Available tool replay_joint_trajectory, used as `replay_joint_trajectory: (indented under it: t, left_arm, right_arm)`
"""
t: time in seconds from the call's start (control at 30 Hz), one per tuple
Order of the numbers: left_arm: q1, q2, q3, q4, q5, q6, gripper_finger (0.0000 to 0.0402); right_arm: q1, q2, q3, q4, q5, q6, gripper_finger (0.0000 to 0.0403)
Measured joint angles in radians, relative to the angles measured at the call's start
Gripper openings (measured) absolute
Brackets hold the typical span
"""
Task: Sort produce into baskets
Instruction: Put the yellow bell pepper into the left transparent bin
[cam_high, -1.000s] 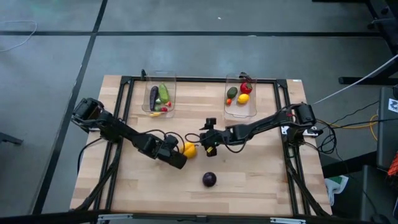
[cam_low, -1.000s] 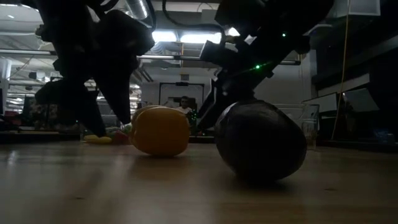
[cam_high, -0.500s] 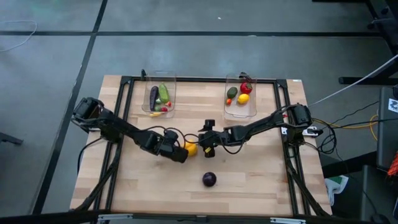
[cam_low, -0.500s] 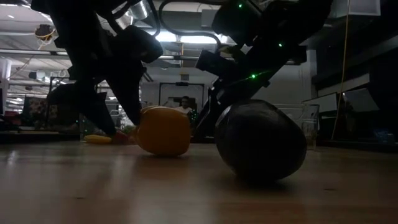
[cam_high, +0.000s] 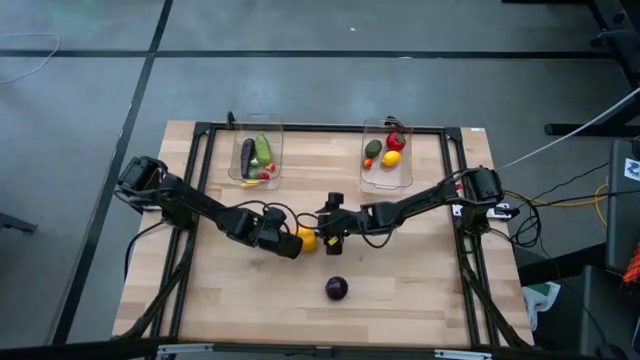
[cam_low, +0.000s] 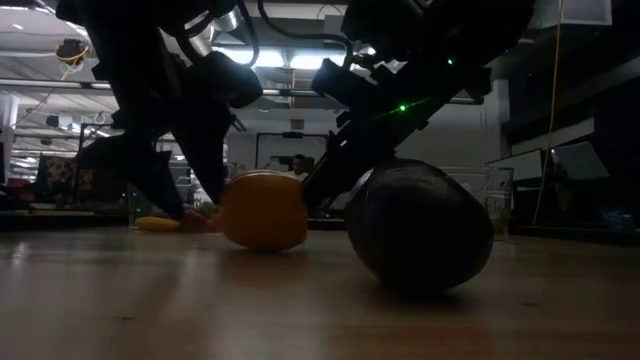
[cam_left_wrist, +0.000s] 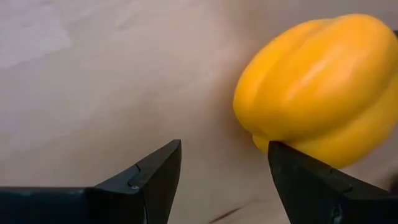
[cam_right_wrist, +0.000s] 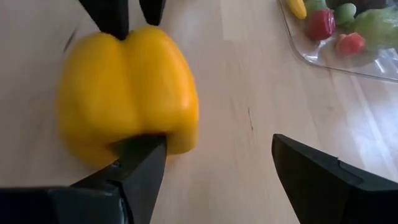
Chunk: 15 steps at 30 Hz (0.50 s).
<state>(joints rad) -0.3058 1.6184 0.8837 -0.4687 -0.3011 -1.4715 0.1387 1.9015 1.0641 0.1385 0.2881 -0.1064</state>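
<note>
Yellow pepper mid-table, flanked for pickup: left gripper fingers apart beside it; right gripper spread, one finger touching.

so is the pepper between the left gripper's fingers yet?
No, in the left wrist view the pepper sits off to one side, touching one finger, and the gap is bare.

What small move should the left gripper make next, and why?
Probably shift sideways to centre on the yellow pepper. The left gripper is open, but the pepper sits against one finger rather than between both, and the right gripper, also open, crowds it from the other side.
</note>
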Motion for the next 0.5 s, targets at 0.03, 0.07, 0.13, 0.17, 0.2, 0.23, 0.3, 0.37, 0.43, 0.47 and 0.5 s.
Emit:
replay_joint_trajectory:
  t: [0.03,0.07,0.13,0.17,0.2,0.23,0.3,0.37,0.43,0.47,0.5]
  left_arm:
    - [0.0,0.0,0.0,0.0,0.002,0.0,0.0237]
    - [-0.001,0.0,0.0,0.0,0.003,0.0,0.0237]
    - [-0.002,0.0,0.0,0.0,0.006,0.0,0.0237]
    - [-0.002,0.0,0.0,-0.003,0.009,0.0,0.0237]
    - [-0.001,0.0,0.0,-0.007,0.013,0.0,0.0237]
    - [-0.001,0.0,0.0,-0.012,0.016,0.0,0.0237]
    - [-0.001,0.0,0.0,-0.021,0.02,0.0,0.0237]
    - [-0.002,0.0,0.0,-0.021,0.026,0.0,0.0237]
    - [-0.002,0.0,0.0,-0.025,0.031,0.0,0.0237]
    - [-0.002,0.0,0.0,-0.026,0.032,0.0,0.0237]
    - [-0.002,0.0,0.0,-0.027,0.033,0.0,0.0237]
  right_arm:
    - [0.0,0.0,0.0,0.004,-0.001,0.001,0.0291]
    - [0.0,0.0,0.0,0.007,-0.001,0.004,0.0291]
    - [0.0,0.0,0.003,0.011,0.0,0.021,0.0291]
    - [0.0,0.0,0.005,0.01,0.0,0.024,0.0291]
    - [0.0,0.0,0.007,0.009,0.0,0.024,0.0291]
    - [0.0,0.0,0.01,0.009,0.0,0.024,0.0291]
    - [-0.001,-0.001,0.017,0.011,-0.008,0.025,0.0291]
    - [0.0,-0.001,0.023,0.016,-0.026,0.024,0.0291]
    - [0.0,-0.001,0.032,0.019,-0.041,0.024,0.0291]
    - [-0.001,-0.001,0.039,0.018,-0.048,0.024,0.0291]
    - [-0.001,-0.002,0.045,0.019,-0.055,0.024,0.0291]
